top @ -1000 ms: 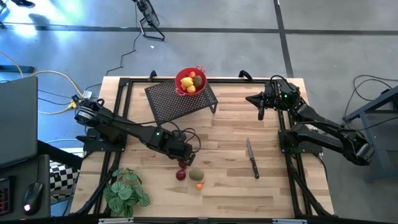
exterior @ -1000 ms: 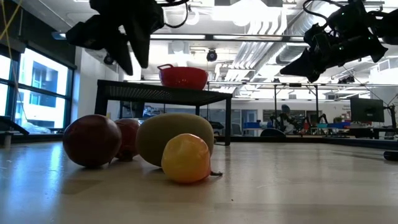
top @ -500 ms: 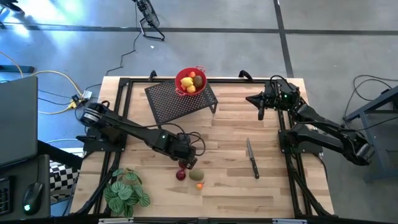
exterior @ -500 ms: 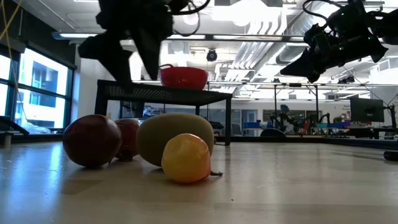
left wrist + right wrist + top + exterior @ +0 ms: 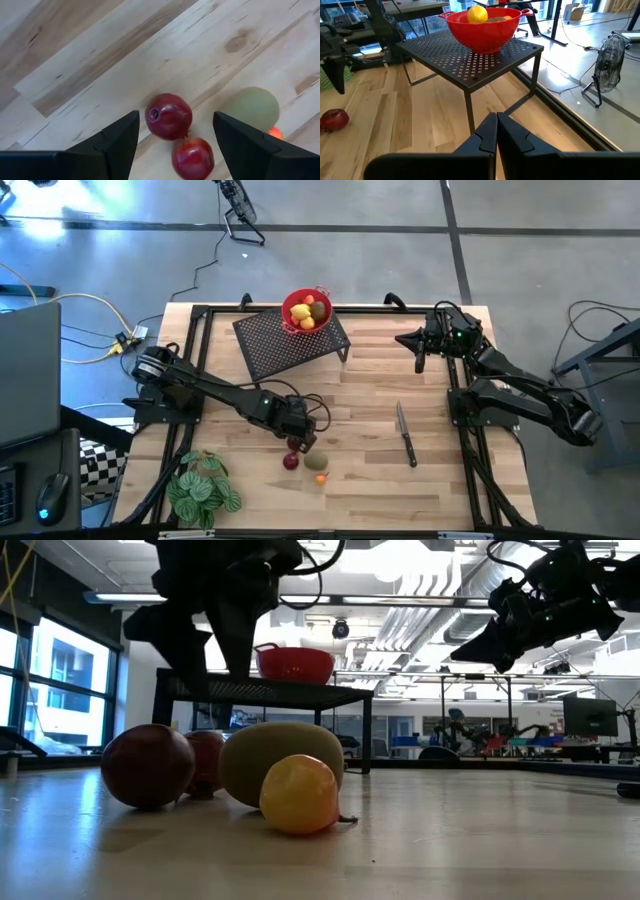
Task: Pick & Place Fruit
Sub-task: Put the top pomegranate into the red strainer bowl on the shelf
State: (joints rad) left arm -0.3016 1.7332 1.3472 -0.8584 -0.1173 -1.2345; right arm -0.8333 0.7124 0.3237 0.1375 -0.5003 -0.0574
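Note:
Four pieces of fruit lie together on the wooden table near its front: two dark red balls [image 5: 168, 116] [image 5: 193, 158], an olive-green oval [image 5: 250, 107] and a small orange one [image 5: 274, 132]. My left gripper [image 5: 175, 135] hangs open just above them, pointing steeply down, with one finger to each side of the farther red ball and clear of it. In the low view, my left gripper [image 5: 210, 660] hangs above the fruit. My right gripper [image 5: 418, 345] waits shut in the air at the far right, holding nothing.
A red mesh bowl [image 5: 307, 310] holding yellow and brown fruit stands on a black perforated stand [image 5: 290, 345] at the far middle. A knife [image 5: 405, 433] lies right of centre. A green leafy plant [image 5: 203, 488] sits at the near left corner.
My left gripper has opened wider, rolled a little about its own axis, and sunk toward the red fruit. The fruit has not moved.

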